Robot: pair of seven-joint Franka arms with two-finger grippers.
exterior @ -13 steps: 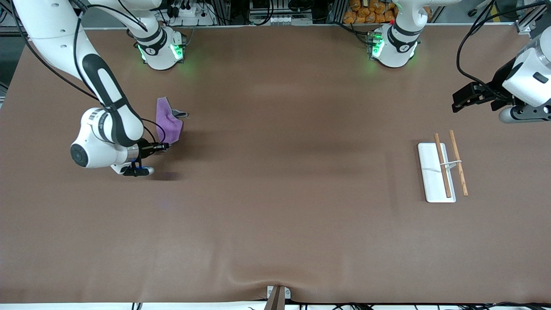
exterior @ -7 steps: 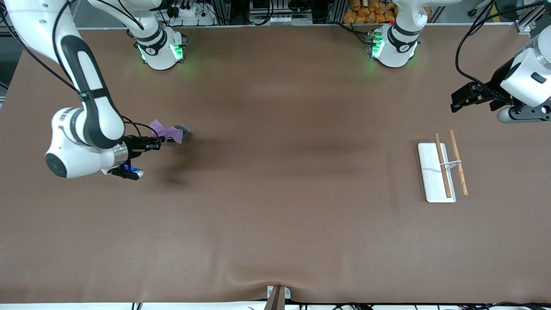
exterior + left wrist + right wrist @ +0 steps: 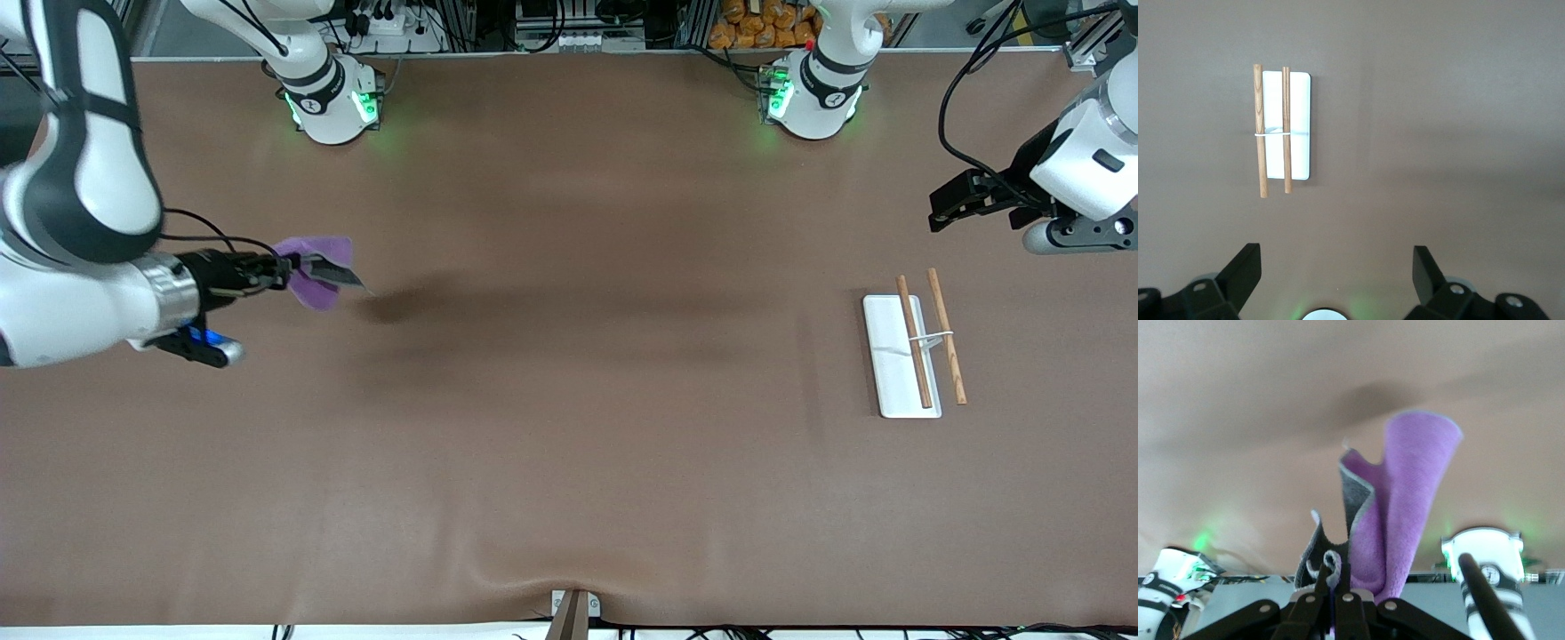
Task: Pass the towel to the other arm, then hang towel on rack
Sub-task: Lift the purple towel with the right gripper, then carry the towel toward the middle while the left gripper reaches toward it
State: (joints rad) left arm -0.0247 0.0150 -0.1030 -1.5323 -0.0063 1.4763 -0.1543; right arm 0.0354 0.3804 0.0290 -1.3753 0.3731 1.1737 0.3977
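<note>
The towel (image 3: 313,267) was pinched by one edge in the closed right gripper (image 3: 283,269), lifted clear of the table (image 3: 569,427) at the right arm's end, purple face and grey reverse both seen hanging. The left gripper (image 3: 944,206) was held with fingers spread wide and empty above the table's left-arm end, near the rack (image 3: 916,351) with its two wooden rods, which was seen standing bare.

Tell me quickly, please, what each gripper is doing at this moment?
Left gripper: open, holding nothing, up over the table near the rack.
Right gripper: shut on the towel, lifted above the table.
</note>
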